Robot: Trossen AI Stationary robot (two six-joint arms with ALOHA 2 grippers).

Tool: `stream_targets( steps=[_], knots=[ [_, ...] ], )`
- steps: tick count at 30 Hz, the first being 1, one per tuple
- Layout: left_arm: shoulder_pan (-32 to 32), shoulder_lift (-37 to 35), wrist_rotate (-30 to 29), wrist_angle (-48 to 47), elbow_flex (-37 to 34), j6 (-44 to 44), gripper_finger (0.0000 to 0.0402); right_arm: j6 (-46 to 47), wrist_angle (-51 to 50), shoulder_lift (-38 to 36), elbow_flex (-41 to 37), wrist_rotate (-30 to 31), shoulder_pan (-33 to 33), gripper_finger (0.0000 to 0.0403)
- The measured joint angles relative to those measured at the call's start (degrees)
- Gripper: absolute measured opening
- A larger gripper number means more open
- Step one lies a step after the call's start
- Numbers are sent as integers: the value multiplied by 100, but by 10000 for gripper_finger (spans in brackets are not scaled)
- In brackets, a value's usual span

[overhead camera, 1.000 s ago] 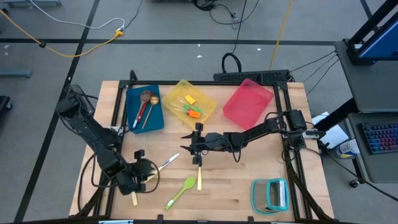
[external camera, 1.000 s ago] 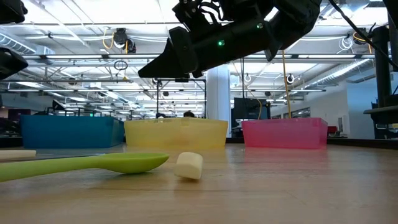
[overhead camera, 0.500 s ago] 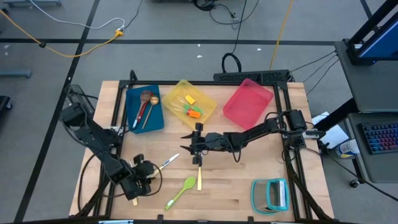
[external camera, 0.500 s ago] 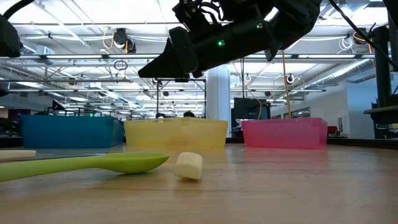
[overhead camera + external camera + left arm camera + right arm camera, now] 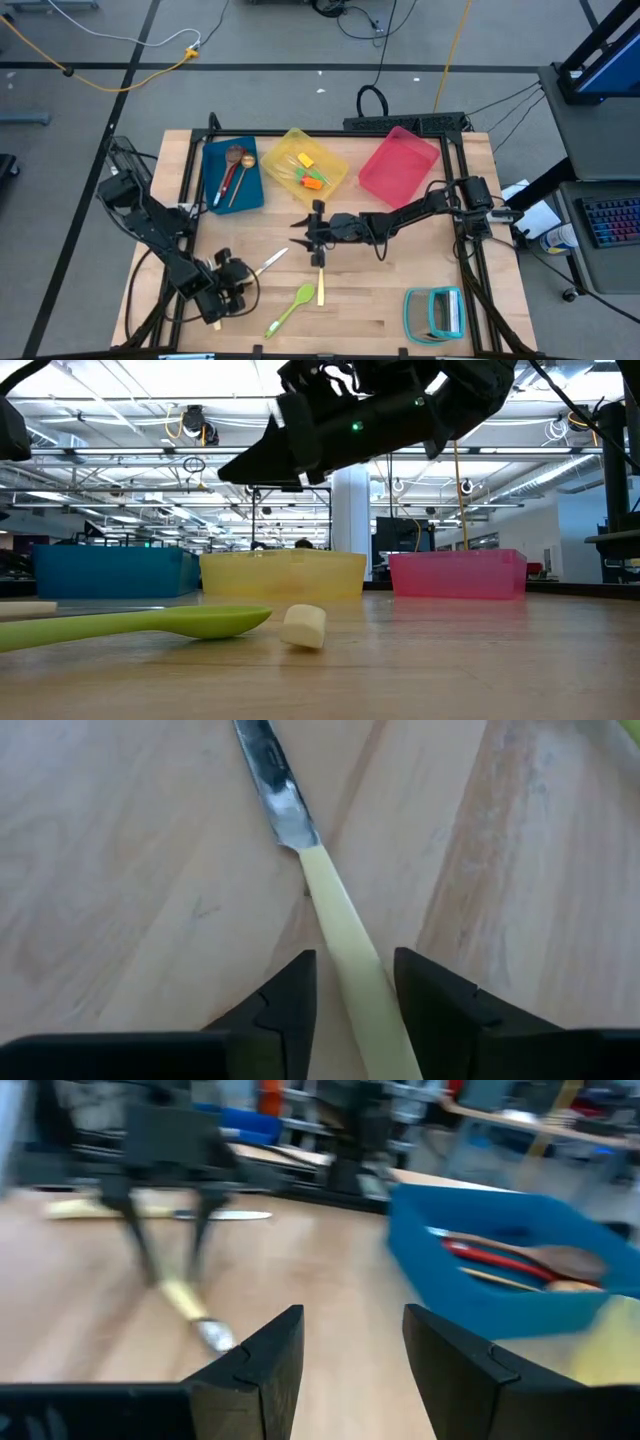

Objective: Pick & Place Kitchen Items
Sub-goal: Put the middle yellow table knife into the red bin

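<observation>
Left end effector [image 5: 355,958] is held low over the surface [image 5: 380,300], near its 7 o'clock corner, and its fingers [image 5: 290,995] are set apart on either side of the cream handle of a knife [image 5: 335,920]. A thin gap is seen between one finger and the handle, so the knife is straddled, not clamped. The knife is laid flat on the wood, with its metal blade pointed away from the end effector toward 2 o'clock and the end of another cream-handled utensil showing at 7 o'clock.

Right end effector [image 5: 318,232] is held above the middle of the surface with its fingers apart and nothing between them. A third cream-handled utensil [image 5: 321,288] is laid just at 6 o'clock of it, the handle pointed toward the near edge; what kind of head it has cannot be told. A lime-green spoon [image 5: 291,307] is laid beside that handle, at 4 o'clock of the left end effector, apart from both.

Four utensils are thus counted loose on the surface. Three bins are lined up along the 12 o'clock side: one blue bin [image 5: 212,190], one yellow bin [image 5: 335,180] and one pink bin [image 5: 398,168]. A red spoon [image 5: 227,180] and wooden spoons are seen in the blue bin, several small orange, yellow and green pieces in the yellow bin. One teal rack [image 5: 434,312] is stood at the 5 o'clock corner.
</observation>
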Motion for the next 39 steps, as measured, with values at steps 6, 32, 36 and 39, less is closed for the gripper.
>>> stream_targets(
  steps=[6,32,36,39],
  knots=[
    [-15,-30,-19,112,-382,-583,136,3,-3,0,0,-963,2,164],
    [-212,-14,-358,618,-815,-761,63,-3,84,2,0,-931,-11,164],
    [-160,-4,-442,629,-820,-694,74,-1,83,2,0,-1068,8,164],
    [-71,-4,-442,661,-820,-565,67,1,93,29,0,-1433,13,164]
  ],
)
